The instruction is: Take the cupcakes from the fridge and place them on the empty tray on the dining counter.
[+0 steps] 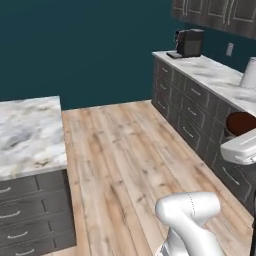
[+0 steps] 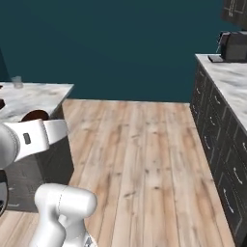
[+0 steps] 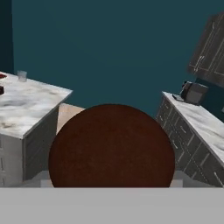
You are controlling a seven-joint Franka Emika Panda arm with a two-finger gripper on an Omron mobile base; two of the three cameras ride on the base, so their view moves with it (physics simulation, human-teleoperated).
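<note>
Item: cupcake (image 3: 111,146), dark brown, sitting between the gripper's (image 3: 111,183) jaws, which are clamping it; dining counter (image 3: 26,105) lying ahead-left.

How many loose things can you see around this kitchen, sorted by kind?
Cupcakes: 1, the dark brown cupcake held close in front of the hand camera
Clear drinking glasses: 1, the glass on the island counter
Coffee machines: 1, the coffee machine on the wall counter
White jars or rolls: 1, the white object at the picture's edge, too cropped to name
Dark red things: 2, on the island counter at the picture's edge, too cropped to name
Total: 6
</note>
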